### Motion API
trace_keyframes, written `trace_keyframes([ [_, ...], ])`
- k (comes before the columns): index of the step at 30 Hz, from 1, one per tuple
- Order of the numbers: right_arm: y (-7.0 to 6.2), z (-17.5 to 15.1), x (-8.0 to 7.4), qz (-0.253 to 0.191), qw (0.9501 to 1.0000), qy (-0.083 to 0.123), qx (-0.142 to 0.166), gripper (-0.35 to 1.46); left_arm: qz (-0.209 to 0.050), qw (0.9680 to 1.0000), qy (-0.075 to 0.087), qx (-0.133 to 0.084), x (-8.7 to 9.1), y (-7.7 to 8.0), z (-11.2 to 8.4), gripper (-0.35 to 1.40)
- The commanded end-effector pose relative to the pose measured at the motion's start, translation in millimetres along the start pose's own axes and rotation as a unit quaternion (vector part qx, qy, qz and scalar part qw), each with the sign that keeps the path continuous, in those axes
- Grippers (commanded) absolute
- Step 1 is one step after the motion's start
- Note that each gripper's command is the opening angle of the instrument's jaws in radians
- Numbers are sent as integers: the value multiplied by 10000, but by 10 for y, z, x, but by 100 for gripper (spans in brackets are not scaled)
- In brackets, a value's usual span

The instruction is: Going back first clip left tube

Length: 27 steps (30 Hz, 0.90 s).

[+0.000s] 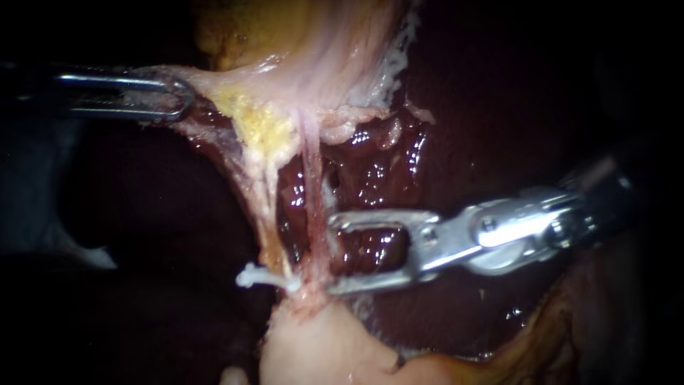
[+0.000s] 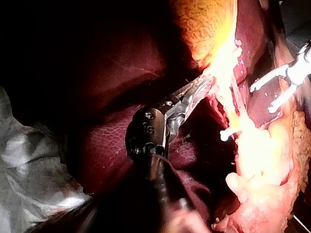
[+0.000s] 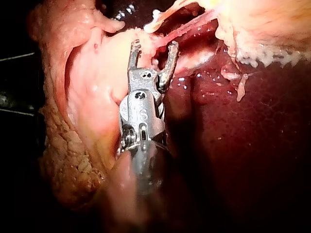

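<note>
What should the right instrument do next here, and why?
Probably draw the right instrument straight back along its shaft, kept open. A white clip already sits across the tube, the instrument stands open at the tube holding nothing, and the left instrument holds the tissue taut.

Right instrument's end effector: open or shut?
Open: on the right instrument the jaws stand wide apart, liver showing between them, nothing gripped.

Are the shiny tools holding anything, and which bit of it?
The left instrument is shut on the pale tissue, pinching its outer edge. The right instrument has open jaws and holds nothing.
</note>
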Motion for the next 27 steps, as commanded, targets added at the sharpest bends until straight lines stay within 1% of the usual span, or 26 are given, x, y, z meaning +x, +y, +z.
trace_keyframes([
  [1, 1, -8, 0, 24, 10000, 3, 14, 50, 2, 10000, 1, 3, 0, 0, 0, -35],
  [3, 4, -24, 0, -51, 10000, 3, 27, 50, 2, 10000, 1, 3, 0, 0, 0, -35],
  [7, 13, -42, 1, -95, 10000, -12, -11, 50, 2, 10000, 2, 4, 0, 0, 0, -35],
  [10, 17, -50, 1, -133, 9999, -20, -25, 50, 2, 10000, 2, 4, 0, 0, 1, -35],
  [14, 18, -54, 2, -152, 9999, -24, -37, 50, 3, 10000, 6, 9, -1, 0, 2, -35],
  [16, 18, -54, 2, -150, 9999, -24, -38, 50, 7, 10000, 6, 6, -3, 1, 6, -35],
  [20, 18, -54, 2, -150, 9999, -25, -40, 50, 22, 10000, 5, -11, -8, 3, 20, -35],
  [27, 18, -54, 3, -150, 9999, -25, -39, 50, 72, 10000, 17, -57, -21, -2, 57, -35],
])
